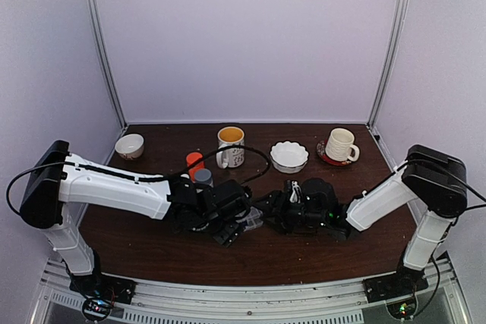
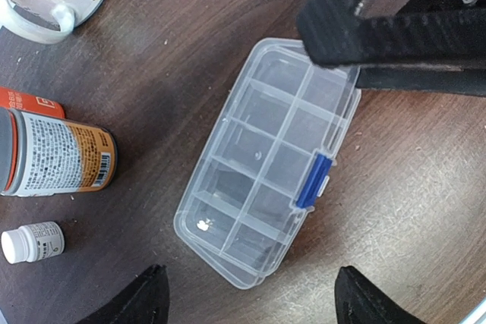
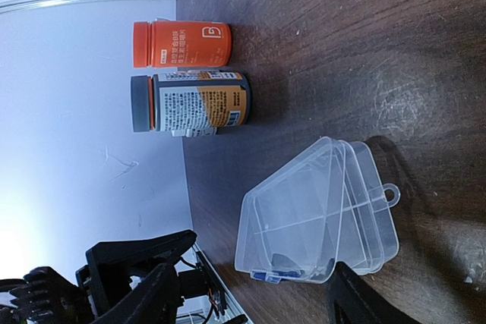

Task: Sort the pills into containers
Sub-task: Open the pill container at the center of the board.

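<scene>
The containers are the compartments of a clear flat organizer box (image 2: 266, 158) with a blue latch (image 2: 313, 180), lying on the dark table with its lid down. A tiny whitish bit, perhaps pills (image 2: 202, 225), shows in one corner compartment; no other pills are visible. My left gripper (image 2: 250, 305) hovers just short of the box's near end, open and empty. At the box's far corner, my right gripper (image 3: 254, 301) is also open, and the box (image 3: 319, 218) lies ahead of its fingers. In the top view both grippers (image 1: 228, 229) (image 1: 275, 214) meet at the box (image 1: 253, 221).
A grey-capped bottle (image 2: 53, 161), an orange bottle (image 3: 182, 43) and a small white bottle (image 2: 32, 242) lie or stand left of the box. A mug (image 1: 230, 147), a white bowl (image 1: 289, 156), a cup on a saucer (image 1: 339, 146) and a small bowl (image 1: 129, 146) line the back.
</scene>
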`<state>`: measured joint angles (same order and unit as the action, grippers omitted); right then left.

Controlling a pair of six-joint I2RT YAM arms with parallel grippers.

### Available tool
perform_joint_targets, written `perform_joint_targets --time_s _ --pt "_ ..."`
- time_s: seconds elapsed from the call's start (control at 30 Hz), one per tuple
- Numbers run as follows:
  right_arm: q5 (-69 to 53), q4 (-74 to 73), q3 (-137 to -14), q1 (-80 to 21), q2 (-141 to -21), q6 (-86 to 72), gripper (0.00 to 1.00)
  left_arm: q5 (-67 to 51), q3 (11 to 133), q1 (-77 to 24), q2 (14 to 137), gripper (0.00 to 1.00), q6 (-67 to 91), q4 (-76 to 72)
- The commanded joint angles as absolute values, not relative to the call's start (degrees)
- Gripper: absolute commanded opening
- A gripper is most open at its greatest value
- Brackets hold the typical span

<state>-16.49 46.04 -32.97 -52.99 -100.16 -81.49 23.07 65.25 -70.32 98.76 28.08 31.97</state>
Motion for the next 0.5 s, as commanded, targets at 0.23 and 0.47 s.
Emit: perform_joint_targets --time_s 0.23,0.47 --pt "-17.31 50.16 -35.25 -52.82 -104.54 -82.79 0.69 22.3 65.21 -69.61 99.54 0.79 27.03 30.27" --pt "-17.29 50.01 -36.22 -52.91 -105.48 -82.55 0.69 23.46 66.61 -69.56 100.41 0.79 26.39 32.69"
